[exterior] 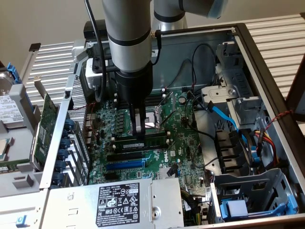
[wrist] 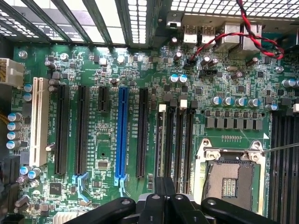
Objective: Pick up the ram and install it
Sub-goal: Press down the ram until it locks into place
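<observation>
Gripper closed, fingertips pressing on top of the ram, which lies lengthwise in a memory slot just beside the processor socket on the motherboard.

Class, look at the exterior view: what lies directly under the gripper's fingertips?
The gripper, shut, presses on the ram lying along a memory slot on the motherboard. The slot beneath the ram is covered.

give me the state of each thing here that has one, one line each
gripper: shut, fingertips down on the ram
ram: lying along a memory slot on the motherboard
CPU socket: empty, retention frame around it
blue expansion slot: empty
computer case: side open
</observation>
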`<move>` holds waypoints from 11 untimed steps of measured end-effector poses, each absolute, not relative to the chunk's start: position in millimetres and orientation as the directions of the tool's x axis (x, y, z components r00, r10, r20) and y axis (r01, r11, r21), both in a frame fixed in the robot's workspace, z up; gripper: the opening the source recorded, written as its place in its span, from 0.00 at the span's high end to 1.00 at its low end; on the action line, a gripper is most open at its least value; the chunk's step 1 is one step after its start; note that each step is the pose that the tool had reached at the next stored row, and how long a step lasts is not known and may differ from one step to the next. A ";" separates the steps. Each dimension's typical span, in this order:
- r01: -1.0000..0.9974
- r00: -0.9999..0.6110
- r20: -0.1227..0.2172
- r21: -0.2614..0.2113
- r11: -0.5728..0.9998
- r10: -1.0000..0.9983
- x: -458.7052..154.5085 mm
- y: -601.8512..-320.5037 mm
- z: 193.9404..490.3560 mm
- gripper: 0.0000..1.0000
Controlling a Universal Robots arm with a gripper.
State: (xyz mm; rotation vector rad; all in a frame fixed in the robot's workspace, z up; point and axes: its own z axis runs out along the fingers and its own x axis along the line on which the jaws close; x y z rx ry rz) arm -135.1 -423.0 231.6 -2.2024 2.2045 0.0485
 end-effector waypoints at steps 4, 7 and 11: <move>-1.000 -0.001 -0.040 0.004 0.001 -0.999 -135.2 -423.0 237.5 0.89; -1.000 -0.001 -0.040 0.004 0.001 -0.999 -135.2 -423.0 243.5 0.89; -1.000 -0.001 -0.040 0.004 0.001 -0.999 -135.2 -423.0 249.5 0.89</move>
